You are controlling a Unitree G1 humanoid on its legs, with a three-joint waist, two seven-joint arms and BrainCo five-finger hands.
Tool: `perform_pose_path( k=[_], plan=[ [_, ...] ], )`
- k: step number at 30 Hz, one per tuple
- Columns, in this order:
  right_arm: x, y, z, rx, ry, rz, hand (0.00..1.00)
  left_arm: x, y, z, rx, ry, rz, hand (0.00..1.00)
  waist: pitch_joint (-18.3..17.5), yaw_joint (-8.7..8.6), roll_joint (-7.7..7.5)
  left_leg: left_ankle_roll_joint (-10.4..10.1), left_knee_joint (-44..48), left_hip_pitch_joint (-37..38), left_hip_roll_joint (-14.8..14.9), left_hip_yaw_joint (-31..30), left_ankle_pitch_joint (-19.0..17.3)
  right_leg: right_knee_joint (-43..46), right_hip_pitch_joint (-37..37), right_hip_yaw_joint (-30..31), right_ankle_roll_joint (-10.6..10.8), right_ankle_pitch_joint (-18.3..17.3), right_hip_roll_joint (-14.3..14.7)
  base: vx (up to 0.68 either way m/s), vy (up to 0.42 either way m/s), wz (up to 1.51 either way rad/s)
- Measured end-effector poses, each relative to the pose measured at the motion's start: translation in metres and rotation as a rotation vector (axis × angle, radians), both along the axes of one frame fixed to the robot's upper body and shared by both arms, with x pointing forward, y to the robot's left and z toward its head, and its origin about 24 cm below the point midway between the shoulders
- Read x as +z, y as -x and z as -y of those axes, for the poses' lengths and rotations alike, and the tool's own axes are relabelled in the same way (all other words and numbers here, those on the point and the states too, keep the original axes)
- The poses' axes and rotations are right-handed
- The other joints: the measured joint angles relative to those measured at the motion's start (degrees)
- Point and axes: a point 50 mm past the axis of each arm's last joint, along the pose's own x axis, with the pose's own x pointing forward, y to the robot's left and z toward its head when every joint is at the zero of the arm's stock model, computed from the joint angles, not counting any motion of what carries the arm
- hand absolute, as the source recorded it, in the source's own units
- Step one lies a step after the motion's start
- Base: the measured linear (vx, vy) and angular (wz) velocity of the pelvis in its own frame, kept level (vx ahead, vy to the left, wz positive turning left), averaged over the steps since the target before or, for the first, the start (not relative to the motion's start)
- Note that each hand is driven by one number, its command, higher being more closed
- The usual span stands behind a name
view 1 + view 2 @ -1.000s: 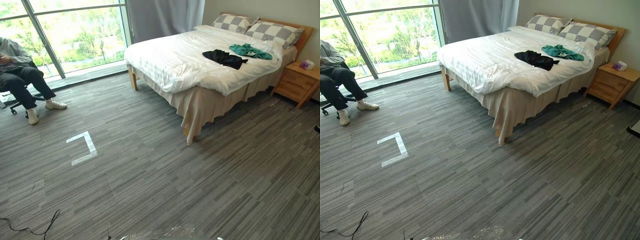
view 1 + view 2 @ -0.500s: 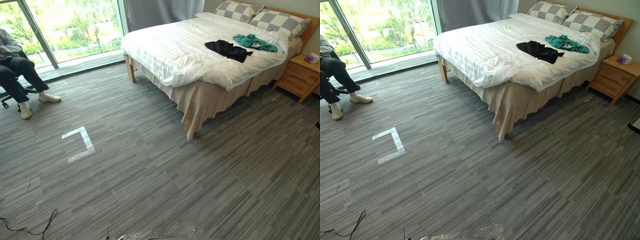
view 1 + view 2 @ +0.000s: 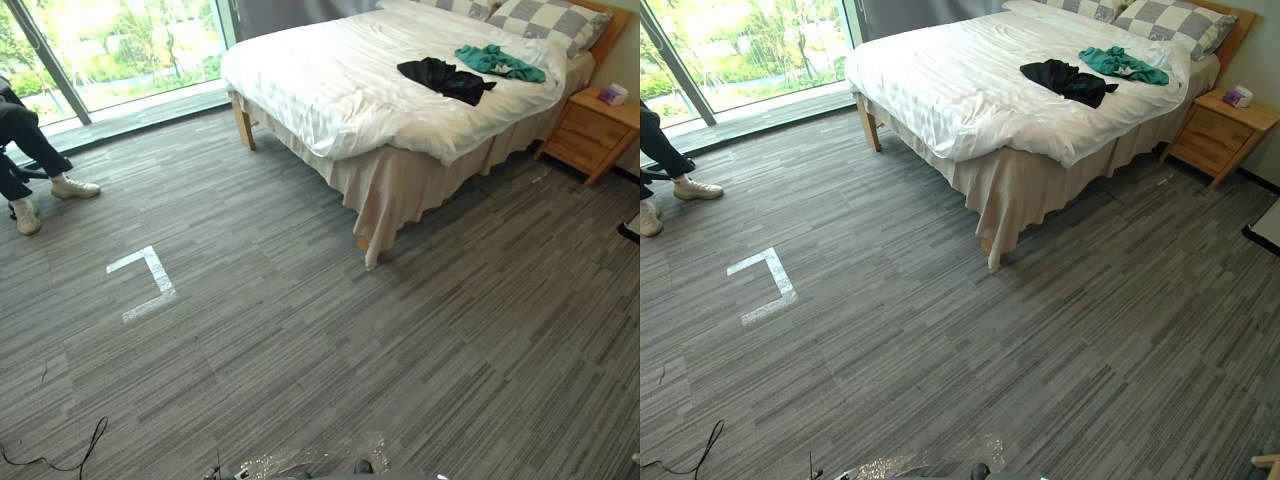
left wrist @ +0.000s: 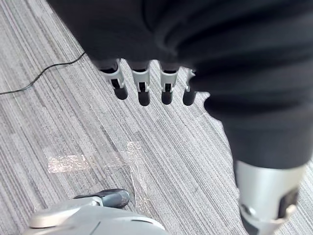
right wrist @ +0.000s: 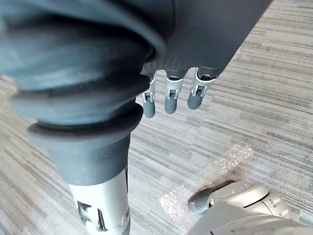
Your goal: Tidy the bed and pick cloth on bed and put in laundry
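— So, where are the clothes?

— Both on the bed (image 3: 330,85). A black cloth (image 3: 445,79) lies crumpled on the white duvet (image 3: 300,70), toward the pillow end. A teal cloth (image 3: 500,63) lies just beside it, nearer the pillows. I cannot tell whether the two touch.

— And the bed itself?

— The duvet is creased and hangs over the near side and the foot. Below it a beige bed skirt (image 3: 420,185) drops to the floor. Grey-and-white checked pillows (image 3: 545,15) lean against a wooden headboard (image 3: 603,25).

— What stands around it?

— A wooden nightstand (image 3: 593,135) sits just beside the head end, with a small pink box (image 3: 613,94) on top. The floor (image 3: 400,330) is grey striped carpet. A white tape corner mark (image 3: 147,285) is stuck on it, well apart from the bed. A large window (image 3: 120,45) runs along the far side of the room. A person (image 3: 25,130) in dark trousers and pale shoes sits near it.

— The robot hands?

— Each one hangs over the carpet. The left robot hand (image 4: 143,90) is released, its fingers straight and pointing down at the floor. The right robot hand (image 5: 170,100) is the same, loose and grasping nothing. A shiny patch of clear tape (image 4: 93,161) lies on the carpet below the left one.
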Motion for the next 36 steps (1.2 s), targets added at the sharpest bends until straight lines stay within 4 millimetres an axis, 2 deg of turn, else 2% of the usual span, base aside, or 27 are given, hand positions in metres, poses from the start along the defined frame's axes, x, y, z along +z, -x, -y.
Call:
perform_pose_path(
  k=[4,5,8,10,11,12,13,15,16,17,18,19,20,21,22,23,24,25,26,28,29,30,31,32,34,35,36],
  plan=[
    [0.001,0.001,-0.001,-0.058,-0.005,0.02,0.0,0.001,-0.003,-0.002,0.008,-0.002,0.009,0.0,1.46,-0.12,-0.28,0.58,1.1,2.02,-0.57,3.25,-2.15,10.76,-4.14,-1.07,2.95,-6.14,-1.34,0.01,-0.051,-0.42],
    [0.001,0.001,0.0,-0.07,-0.003,0.021,0.0,0.001,-0.003,-0.002,0.011,-0.002,0.009,0.0,1.7,-0.26,-0.13,0.97,1.51,2.92,-0.72,4.1,-2.86,14.05,-5.24,-4.36,3.6,-8.38,-2.93,0.03,-0.057,-0.51],
    [0.001,0.002,0.0,-0.107,-0.008,0.026,0.0,0.001,-0.004,-0.003,0.037,0.0,0.013,0.0,1.93,-0.74,0.01,-0.6,2.27,4.4,0.79,6.16,-5.09,20.71,-8.48,-12.71,0.63,-10.62,-5.45,0.09,-0.087,-0.42],
    [0.002,-0.001,0.006,-0.12,0.004,0.036,0.0,0.0,-0.007,0.002,0.04,0.014,0.012,0.0,2.5,-1.47,1.75,-2.43,3.1,4.28,4.86,6.83,-6.68,20.63,-11.78,-14.12,0.01,-10.97,-5.19,0.19,-0.169,-0.26],
    [0.003,-0.003,0.012,-0.118,0.019,0.04,0.0,-0.001,-0.011,0.008,0.036,0.03,0.015,0.0,3.3,-1.78,3.55,-4.19,3.42,4.31,8.69,7.26,-7.53,20.02,-15.12,-14.53,0.54,-10.62,-4.95,0.31,-0.275,-0.23],
    [0.004,-0.004,0.016,-0.114,0.03,0.043,0.0,-0.001,-0.02,0.013,0.028,0.042,0.027,0.0,4.26,-1.81,5.08,-5.78,3.38,4.41,12.16,7.46,-8.1,19.04,-19.7,-14.42,2.45,-8.56,-5.77,0.46,-0.384,-0.24],
    [0.005,-0.003,0.017,-0.114,0.033,0.039,0.0,0.001,-0.029,0.013,0.02,0.042,0.044,0.0,4.91,-2.0,5.48,-6.95,2.81,4.81,14.31,7.34,-8.36,15.47,-24.08,-14.58,4.92,-4.57,-8.27,0.46,-0.362,-0.15],
    [0.002,0.007,0.013,-0.126,0.021,0.014,0.0,0.003,-0.041,0.01,0.028,0.034,0.062,0.0,6.27,-2.65,4.19,-8.18,1.87,7.67,15.37,8.29,-8.33,5.41,-25.89,-14.62,8.29,2.56,-12.32,0.49,-0.361,0.0],
    [0.001,0.01,0.01,-0.128,0.014,0.006,0.0,0.003,-0.039,0.009,0.032,0.032,0.058,0.0,6.53,-2.94,3.54,-8.19,1.46,9.36,15.52,8.94,-8.34,3.49,-25.57,-14.77,8.91,4.86,-13.21,0.64,-0.433,-0.1],
    [0.002,0.008,0.009,-0.134,0.012,0.014,0.0,0.004,-0.043,0.012,0.039,0.04,0.072,0.0,7.26,-3.13,3.71,-8.11,1.67,11.97,17.42,10.41,-7.56,7.28,-25.66,-16.25,5.91,11.59,-12.94,0.54,-0.353,-0.07],
    [0.002,0.008,0.01,-0.14,0.015,0.019,0.0,0.004,-0.048,0.019,0.043,0.062,0.09,0.0,7.6,-3.86,4.38,-9.17,2.09,12.98,18.34,11.72,-3.96,14.22,-27.5,-17.4,2.43,9.77,-13.56,0.68,-0.471,-0.01],
    [0.003,0.007,0.011,-0.162,0.017,0.033,0.0,0.006,-0.056,0.03,0.045,0.086,0.129,0.0,7.62,-4.68,4.46,-10.25,5.06,12.83,19.45,12.65,1.64,21.83,-28.82,-17.76,0.62,3.75,-13.89,0.66,-0.534,0.14],
    [0.004,0.007,0.014,-0.19,0.027,0.046,0.0,0.006,-0.059,0.04,0.064,0.111,0.152,0.0,7.43,-5.05,5.72,-10.42,13.68,10.11,23.11,11.58,6.26,24.15,-26.96,-18.73,-0.48,-1.03,-12.44,0.66,-0.565,0.06],
    [0.004,0.007,0.013,-0.195,0.025,0.047,0.0,0.006,-0.059,0.043,0.073,0.119,0.157,0.0,7.32,-5.02,6.12,-8.5,19.56,7.7,25.28,10.15,9.4,24.05,-25.54,-19.17,-1.01,-2.74,-11.63,0.82,-0.665,-0.24],
    [0.006,0.003,0.016,-0.188,0.04,0.067,0.0,0.01,-0.063,0.04,0.086,0.111,0.187,0.0,7.45,-4.62,5.9,-5.59,36.2,1.09,28.87,6.34,12.04,22.32,-20.94,-19.58,-3.44,-4.82,-8.67,0.69,-0.516,-0.42],
    [0.007,0.0,0.018,-0.176,0.047,0.074,0.0,0.01,-0.064,0.038,0.088,0.105,0.193,0.0,7.48,-4.2,5.86,-5.78,41.97,-0.93,29.61,5.71,11.68,20.71,-18.63,-19.38,-4.34,-5.04,-7.24,0.8,-0.556,-0.64],
    [0.009,-0.005,0.018,-0.141,0.056,0.084,0.0,0.012,-0.067,0.036,0.093,0.098,0.206,0.0,7.54,-3.52,5.69,-6.15,50.77,-4.97,29.47,3.12,9.2,16.61,-13.44,-19.08,-5.12,-5.23,-4.88,0.51,-0.321,-0.51],
    [0.009,-0.008,0.018,-0.123,0.059,0.091,0.0,0.013,-0.068,0.036,0.099,0.096,0.215,0.0,7.47,-3.21,5.35,-6.66,53.69,-6.95,28.47,2.15,7.66,14.48,-10.94,-18.93,-5.19,-5.23,-4.13,0.71,-0.395,-0.45],
    [0.01,-0.018,0.014,-0.072,0.057,0.106,0.0,0.016,-0.073,0.035,0.103,0.084,0.243,0.0,7.44,-2.68,4.4,-7.88,57.67,-12.08,24.88,0.27,3.49,8.73,-4.78,-18.09,-5.36,-5.11,-2.66,0.58,-0.276,-0.25],
    [0.011,-0.026,0.015,-0.039,0.065,0.115,0.0,0.019,-0.078,0.035,0.105,0.084,0.269,0.0,7.53,-1.88,3.67,-8.72,58.07,-16.83,21.07,-0.02,-0.37,3.81,0.46,-17.53,-5.09,-4.95,-1.83,0.57,-0.209,-0.17],
    [0.012,-0.031,0.018,-0.032,0.068,0.112,0.0,0.021,-0.082,0.034,0.107,0.081,0.29,0.0,7.73,-1.53,3.27,-8.86,55.99,-19.67,17.68,1.33,-3.7,0.65,4.84,-17.28,-4.83,-4.96,-1.83,0.69,-0.172,-0.15],
    [0.014,-0.039,0.018,-0.03,0.076,0.127,0.0,0.023,-0.084,0.033,0.112,0.078,0.304,0.0,7.86,-1.15,2.98,-7.77,51.49,-21.56,14.73,4.18,-6.6,-1.62,8.26,-16.58,-4.14,-5.1,-2.05,0.69,-0.145,-0.17],
    [0.015,-0.044,0.018,-0.026,0.076,0.139,0.0,0.023,-0.084,0.033,0.112,0.076,0.306,0.0,7.86,-0.99,2.98,-6.85,48.58,-22.47,13.51,5.86,-7.21,-2.54,9.64,-16.31,-3.76,-5.26,-2.16,0.56,-0.068,-0.33],
    [0.017,-0.052,0.016,-0.019,0.075,0.161,0.0,0.024,-0.087,0.033,0.102,0.071,0.311,0.0,7.89,-0.48,2.9,-5.89,39.2,-24.51,10.0,9.86,-7.26,-4.49,13.08,-16.14,-1.77,-6.41,-2.72,0.57,-0.016,-0.28],
    [0.017,-0.054,0.016,-0.003,0.08,0.163,0.0,0.023,-0.087,0.036,0.079,0.069,0.306,0.0,7.67,-0.06,3.3,-2.8,25.33,-25.12,6.8,15.42,-3.9,-6.54,16.79,-16.19,-0.12,-7.38,-2.65,0.59,0.033,-0.18],
    [0.016,-0.05,0.016,0.0,0.081,0.15,0.0,0.021,-0.083,0.038,0.064,0.073,0.286,0.0,7.13,0.11,4.36,1.6,17.63,-25.26,6.02,21.68,1.35,-8.02,19.55,-16.1,0.89,-7.98,-1.31,0.61,0.112,-0.3],
    [0.013,-0.047,0.009,0.007,0.063,0.134,0.0,0.02,-0.081,0.035,0.062,0.068,0.275,0.0,6.54,1.27,3.53,10.36,18.0,-24.54,5.56,25.01,3.86,-8.45,21.95,-15.33,1.96,-8.67,-1.55,0.77,0.15,-0.05]
  ],
)
